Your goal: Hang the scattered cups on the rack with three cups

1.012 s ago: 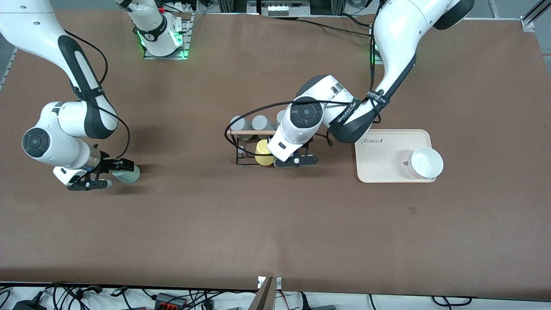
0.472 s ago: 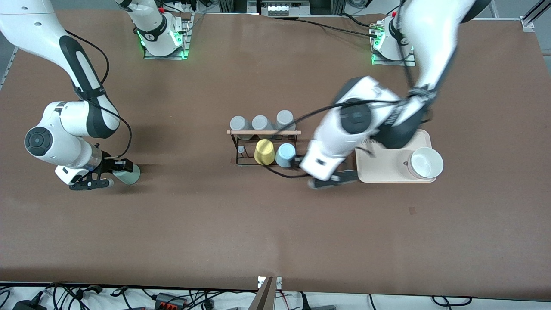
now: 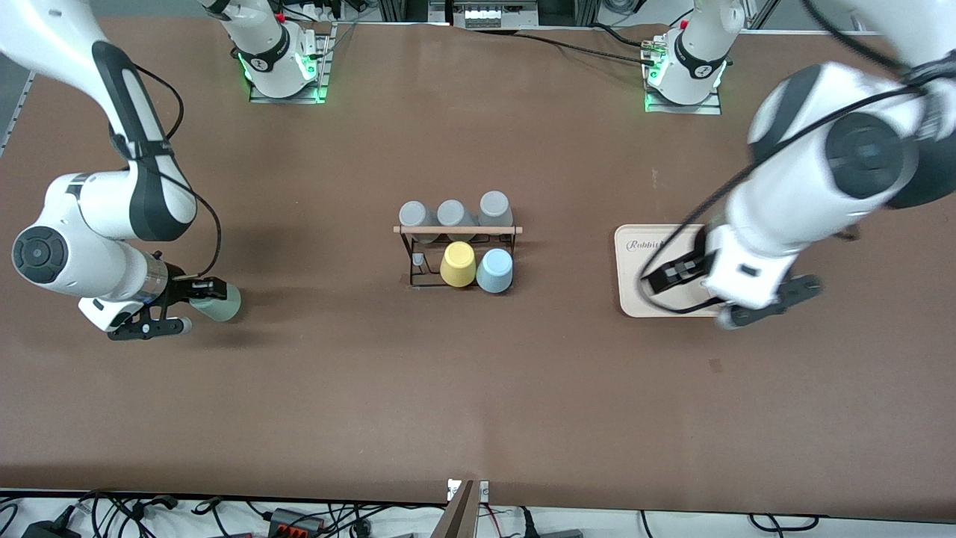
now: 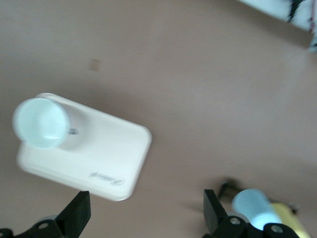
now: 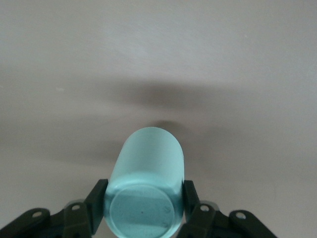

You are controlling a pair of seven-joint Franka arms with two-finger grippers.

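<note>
The black wire rack (image 3: 418, 258) with a wooden rod stands mid-table. Three grey cups (image 3: 452, 213) hang along its side nearer the robots. A yellow cup (image 3: 458, 263) and the light blue cup (image 3: 494, 270) hang on the side nearer the camera. My left gripper (image 3: 769, 302) is open and empty over the cream tray's corner; its wrist view shows its wide-apart fingers (image 4: 79, 214), the gripper (image 4: 146, 218) and the blue cup (image 4: 252, 206). My right gripper (image 3: 193, 305) is shut on the mint-green cup (image 3: 216, 302), held upside down well above the table; the cup (image 5: 148, 183) sits between the gripper's (image 5: 143, 206) fingers.
The cream tray (image 3: 650, 269) lies toward the left arm's end of the table, partly covered by the left arm. In the left wrist view the tray (image 4: 99, 158) carries a white cup (image 4: 42, 123). Cables run along the table edges.
The left arm has swung away from the rack to over the tray, leaving the light blue cup on the rack. The right gripper with the mint-green cup has shifted slightly away from the rack.
</note>
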